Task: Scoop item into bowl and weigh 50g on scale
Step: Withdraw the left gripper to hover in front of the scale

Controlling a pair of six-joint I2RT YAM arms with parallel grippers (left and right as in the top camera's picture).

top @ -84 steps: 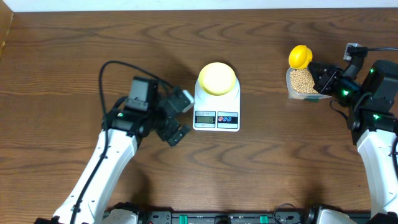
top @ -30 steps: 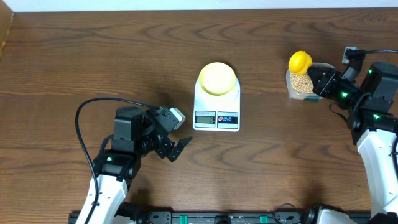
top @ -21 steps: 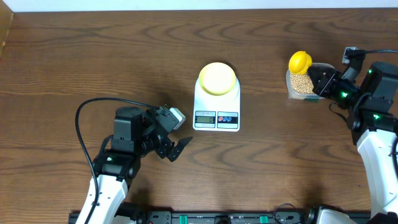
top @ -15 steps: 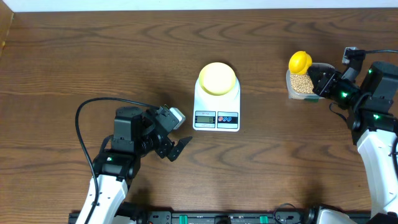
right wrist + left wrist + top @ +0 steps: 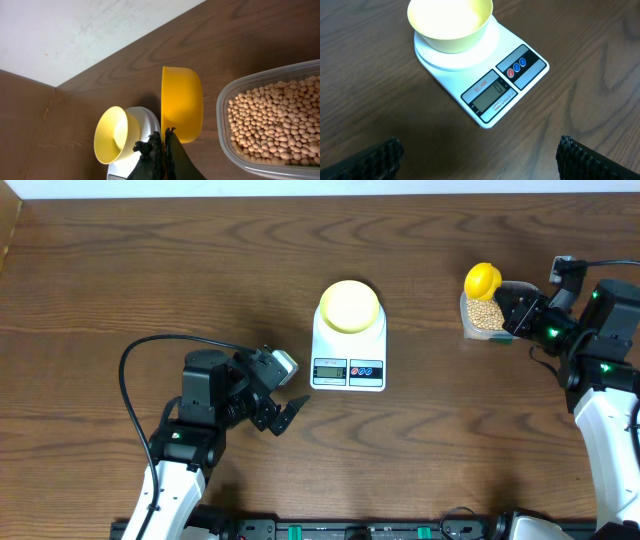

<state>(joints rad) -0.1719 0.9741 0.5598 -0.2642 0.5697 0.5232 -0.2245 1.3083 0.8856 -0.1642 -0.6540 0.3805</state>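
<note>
The small pale yellow-green bowl (image 5: 349, 305) sits on the white digital scale (image 5: 348, 370) on the brown wooden desk (image 5: 150, 260). Little tan beans (image 5: 270, 120) fill a clear plastic tub (image 5: 222, 135). The right fingers (image 5: 161, 152) pinch a round yellow plastic scoop (image 5: 181, 102). The left fingers (image 5: 580, 157) are spread wide, holding nothing.

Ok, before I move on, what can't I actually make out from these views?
- Scale display: digits too small overhead, blurred in the left wrist view.
- Yellow scoop handle: hidden behind the shut right end effector, right wrist view.
- Tub of beans: cut off by the right and bottom edges, right wrist view.
- Left end effector: only fingertips show, cut by the bottom edge, left wrist view.
</note>
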